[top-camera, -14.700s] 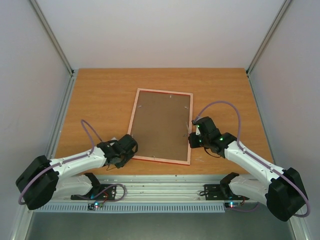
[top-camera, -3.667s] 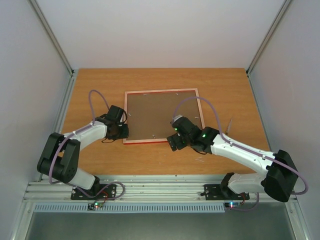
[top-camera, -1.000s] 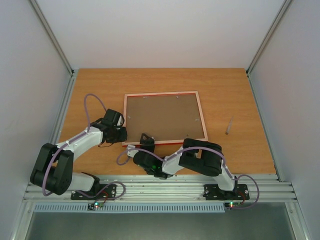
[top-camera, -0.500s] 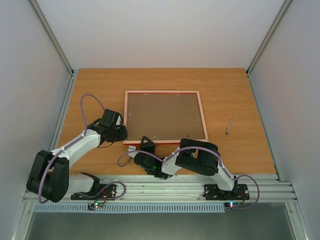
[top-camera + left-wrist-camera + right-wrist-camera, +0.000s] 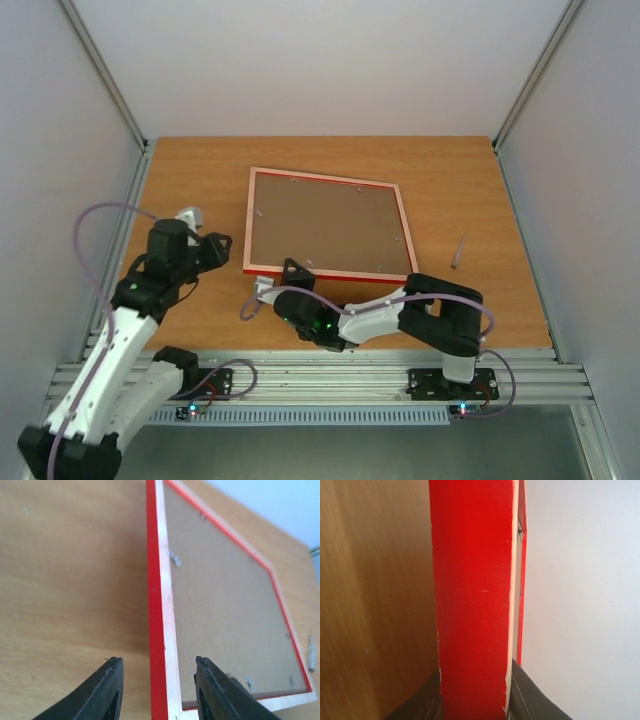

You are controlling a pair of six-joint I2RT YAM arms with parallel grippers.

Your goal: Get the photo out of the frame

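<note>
Red frame (image 5: 325, 178) back-up at the middle of the table (image 5: 470, 190), left side lifted off it, brown backing board (image 5: 328, 225) showing, right gripper (image 5: 292, 272) clamped on its near edge by the left corner, left gripper (image 5: 159, 661) near its left edge, fingers apart.

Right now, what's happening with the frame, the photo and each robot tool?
frame: back side up, near edge pinched.
backing board: sitting in the frame.
photo: hidden, cannot tell.
left tool: open, empty, by the frame's left edge.
right tool: shut on the frame's near edge.
</note>
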